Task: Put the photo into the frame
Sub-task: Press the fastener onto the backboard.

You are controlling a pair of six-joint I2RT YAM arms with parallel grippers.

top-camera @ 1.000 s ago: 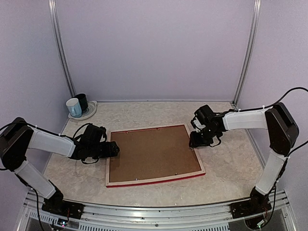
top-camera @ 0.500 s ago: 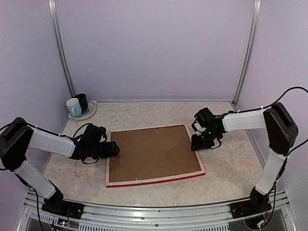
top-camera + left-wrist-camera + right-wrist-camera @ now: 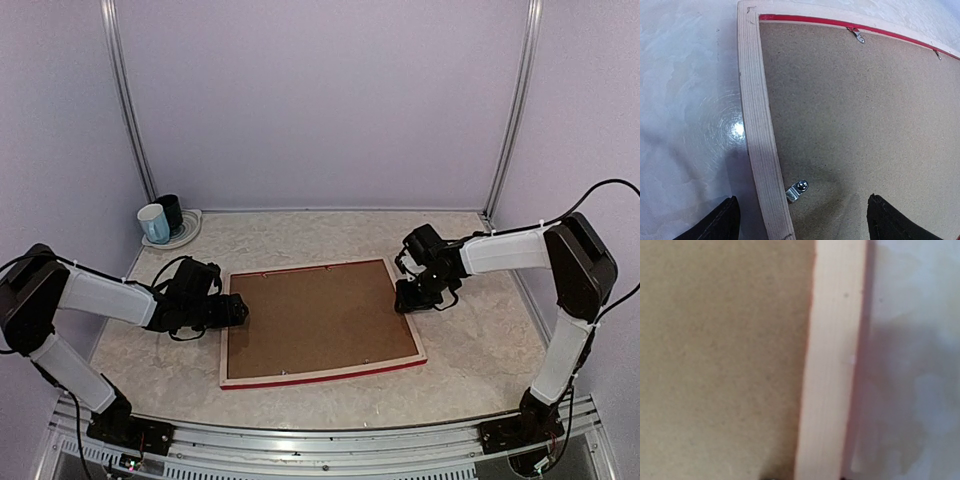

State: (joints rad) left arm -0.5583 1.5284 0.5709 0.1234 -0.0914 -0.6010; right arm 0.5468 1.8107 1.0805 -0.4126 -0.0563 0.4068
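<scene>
The frame (image 3: 322, 375) lies face down on the table, pale wood rails up, with a thin red edge showing. A brown backing board (image 3: 318, 318) fills it. The photo is hidden. My left gripper (image 3: 240, 312) is open at the frame's left rail (image 3: 757, 125). Its fingers (image 3: 720, 222) straddle the rail and a small metal clip (image 3: 796, 190) on the board (image 3: 855, 110). My right gripper (image 3: 403, 300) sits low over the right rail (image 3: 832, 355). Only its dark tips show at the bottom of the right wrist view, one on each side of the rail, with the board (image 3: 720, 350) to the left.
A white cup (image 3: 153, 222) and a dark mug (image 3: 171, 212) stand on a plate (image 3: 190, 230) at the back left corner. More metal clips (image 3: 856, 35) sit along the frame's far rail. Enclosure walls close in the table on three sides.
My right gripper has shifted slightly left and nearer along the frame's right rail. The left arm and the frame have not moved.
</scene>
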